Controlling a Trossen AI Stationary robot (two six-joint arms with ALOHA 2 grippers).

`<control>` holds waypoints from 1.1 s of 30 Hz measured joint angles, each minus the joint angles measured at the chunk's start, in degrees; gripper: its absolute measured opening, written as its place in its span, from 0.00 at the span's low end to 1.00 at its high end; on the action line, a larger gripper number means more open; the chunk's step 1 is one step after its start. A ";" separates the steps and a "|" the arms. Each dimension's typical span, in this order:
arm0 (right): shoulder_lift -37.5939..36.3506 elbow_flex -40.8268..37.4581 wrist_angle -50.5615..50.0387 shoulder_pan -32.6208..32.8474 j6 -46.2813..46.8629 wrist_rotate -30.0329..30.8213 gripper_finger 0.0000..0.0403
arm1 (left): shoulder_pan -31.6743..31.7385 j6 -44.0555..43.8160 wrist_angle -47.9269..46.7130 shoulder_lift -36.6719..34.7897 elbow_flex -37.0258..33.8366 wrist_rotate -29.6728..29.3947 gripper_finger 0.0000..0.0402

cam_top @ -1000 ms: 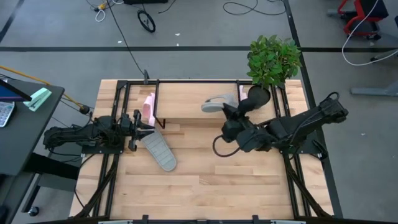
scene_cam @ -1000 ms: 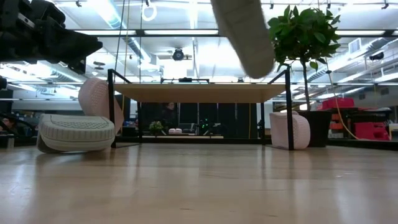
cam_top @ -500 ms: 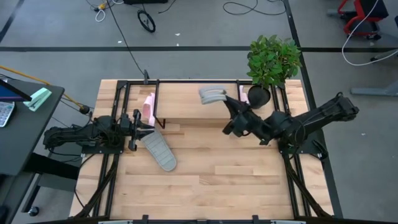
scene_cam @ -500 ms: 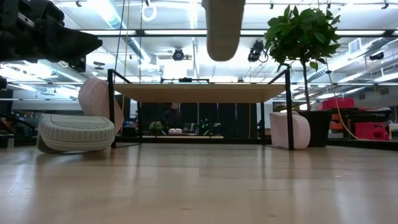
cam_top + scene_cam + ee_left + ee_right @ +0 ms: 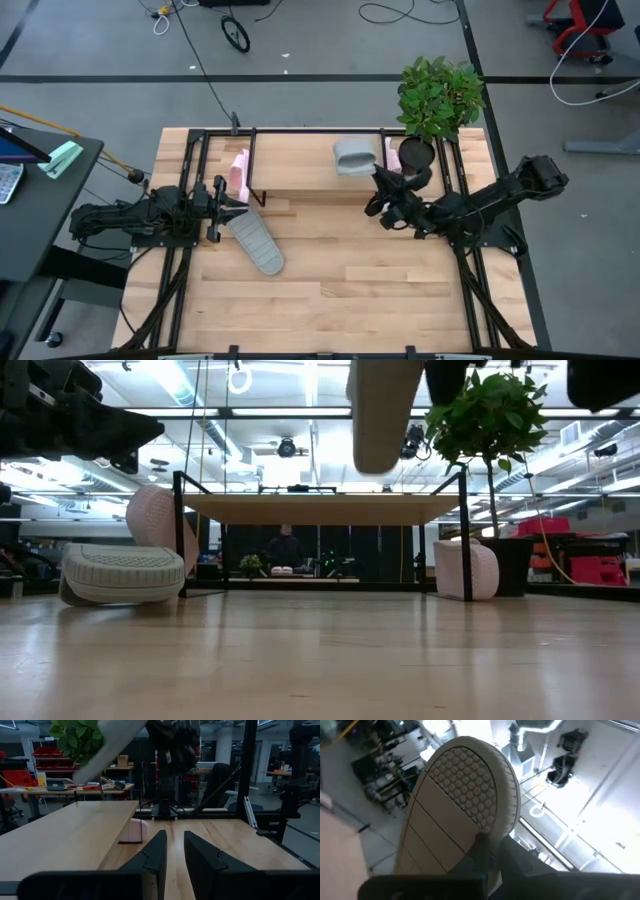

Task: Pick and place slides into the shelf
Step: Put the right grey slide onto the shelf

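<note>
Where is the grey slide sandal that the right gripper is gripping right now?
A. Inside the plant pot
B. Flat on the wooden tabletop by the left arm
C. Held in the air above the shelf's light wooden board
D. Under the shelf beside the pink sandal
C: the right gripper holds the grey slide sandal aloft over the shelf's light wooden board; the low view shows it hanging clear above the board.

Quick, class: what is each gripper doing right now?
Left gripper: open, empty, beside a grey slide.
Right gripper: shut on a grey slide above the shelf.

Bystanders around the work table

A leafy potted plant (image 5: 438, 98) stands at the table's (image 5: 330, 300) far right corner; a dark side desk (image 5: 40, 215) sits left, and cables (image 5: 390, 12) and what may be a small wheel (image 5: 235, 33) lie on the far floor.
</note>
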 joint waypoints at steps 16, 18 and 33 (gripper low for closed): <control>4.32 -4.70 1.29 -9.22 2.92 -2.73 0.06 | 0.00 -0.07 0.00 0.00 0.00 0.00 0.16; 4.32 -5.42 1.31 -10.70 4.00 -2.79 0.06 | 0.01 -0.07 0.00 0.00 0.00 0.01 0.17; 3.16 -6.39 1.34 -14.18 7.91 -2.56 0.06 | 0.01 -0.09 -0.04 -0.02 0.00 0.02 0.16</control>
